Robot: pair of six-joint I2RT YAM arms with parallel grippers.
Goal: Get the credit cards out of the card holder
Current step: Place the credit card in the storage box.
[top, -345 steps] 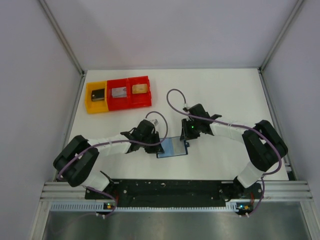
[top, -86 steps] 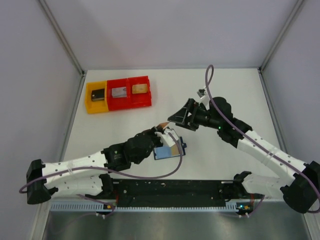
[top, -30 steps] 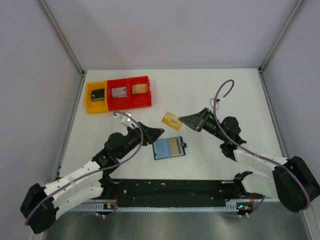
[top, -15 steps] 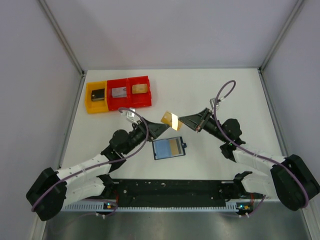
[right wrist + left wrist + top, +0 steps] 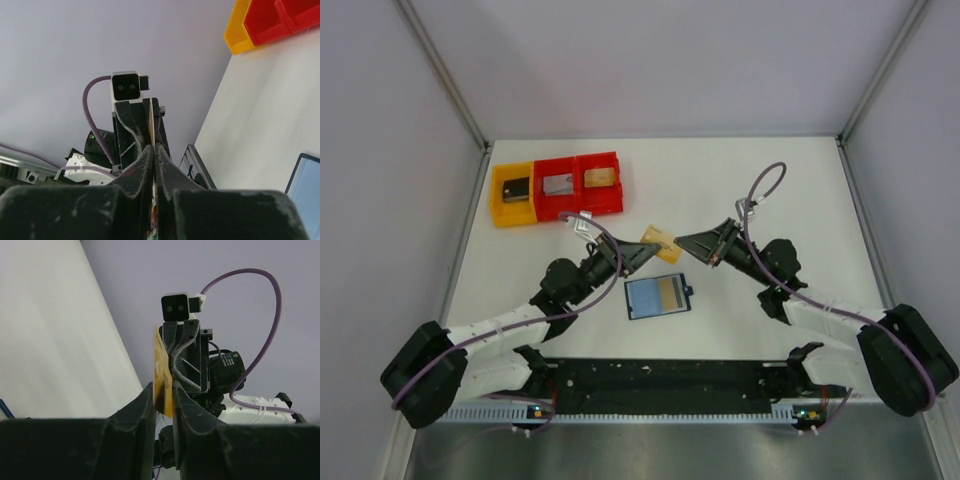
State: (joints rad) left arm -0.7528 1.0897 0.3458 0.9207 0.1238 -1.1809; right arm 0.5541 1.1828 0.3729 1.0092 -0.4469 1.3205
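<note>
The card holder (image 5: 657,297) lies open on the white table, its light blue inner face up with a tan card in its right pocket. A corner of it shows in the right wrist view (image 5: 306,181). A gold credit card (image 5: 660,241) hangs in the air above and behind it. My right gripper (image 5: 683,243) is shut on the card's right end, edge-on between my fingers (image 5: 150,120). My left gripper (image 5: 643,255) faces it from the left. Its jaws stand narrowly apart around the card's other end (image 5: 162,377), which rests against one finger.
A yellow bin (image 5: 512,196) and two joined red bins (image 5: 582,184) stand at the back left, each with a small item inside. Their corners show in the right wrist view (image 5: 260,22). Grey walls close in the table's sides and back.
My left gripper has moved right and up until its fingers are around the card held by my right gripper. The right gripper has risen and turned, and the card holder has stayed nearly still.
</note>
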